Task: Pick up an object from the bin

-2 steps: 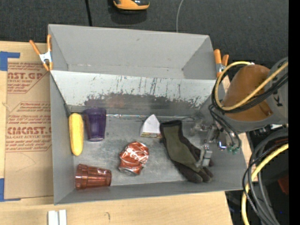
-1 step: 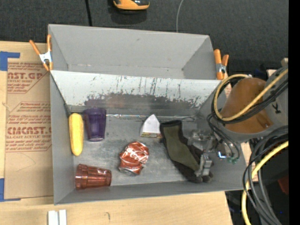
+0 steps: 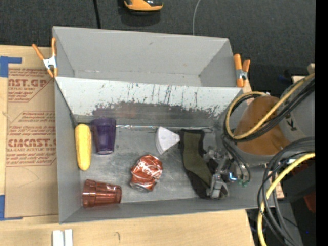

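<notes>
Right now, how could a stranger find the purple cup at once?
In the grey bin, look left, below its scratched back wall. The purple cup sits right of the long yellow thing. It alone is purple; the other cup, nearer the front, is red.

Far left: long yellow plastic toy [image 3: 83, 146], purple plastic cup [image 3: 105, 135] just beside. Front-left: red ribbed cup [image 3: 101, 192]. Centre: crushed red can [image 3: 146, 172], white cone [image 3: 166, 139] behind. Right: dark olive cloth [image 3: 193, 160].

A dark olive cloth [image 3: 193, 160] lies crumpled at the bin's [image 3: 138, 60] right.
</notes>
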You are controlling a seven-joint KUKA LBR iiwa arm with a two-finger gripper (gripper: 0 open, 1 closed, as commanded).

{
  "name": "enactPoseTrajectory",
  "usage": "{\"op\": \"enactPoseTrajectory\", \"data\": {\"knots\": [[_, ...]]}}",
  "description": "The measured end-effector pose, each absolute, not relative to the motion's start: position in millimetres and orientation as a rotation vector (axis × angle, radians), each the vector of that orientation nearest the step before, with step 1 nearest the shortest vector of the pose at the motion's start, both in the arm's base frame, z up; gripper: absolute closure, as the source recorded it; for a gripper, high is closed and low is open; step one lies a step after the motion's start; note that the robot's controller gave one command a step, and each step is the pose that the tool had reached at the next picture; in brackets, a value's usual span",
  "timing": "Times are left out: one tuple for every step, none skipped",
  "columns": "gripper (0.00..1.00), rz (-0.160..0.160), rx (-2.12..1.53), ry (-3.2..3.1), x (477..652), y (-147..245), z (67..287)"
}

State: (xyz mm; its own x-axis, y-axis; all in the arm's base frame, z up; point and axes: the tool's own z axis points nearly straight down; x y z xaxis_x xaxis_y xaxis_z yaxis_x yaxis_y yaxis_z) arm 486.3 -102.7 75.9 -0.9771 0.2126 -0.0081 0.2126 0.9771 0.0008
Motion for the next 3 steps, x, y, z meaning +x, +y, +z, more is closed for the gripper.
{"op": "enactPoseTrajectory", "data": {"knots": [[1.0,-0.003,0.191,3.127,485.9,-95.9,71.5],[1.0,-0.003,0.191,3.128,485.9,-95.8,71.5],[1.0,-0.003,0.191,3.13,485.6,-95.7,73.4]]}}
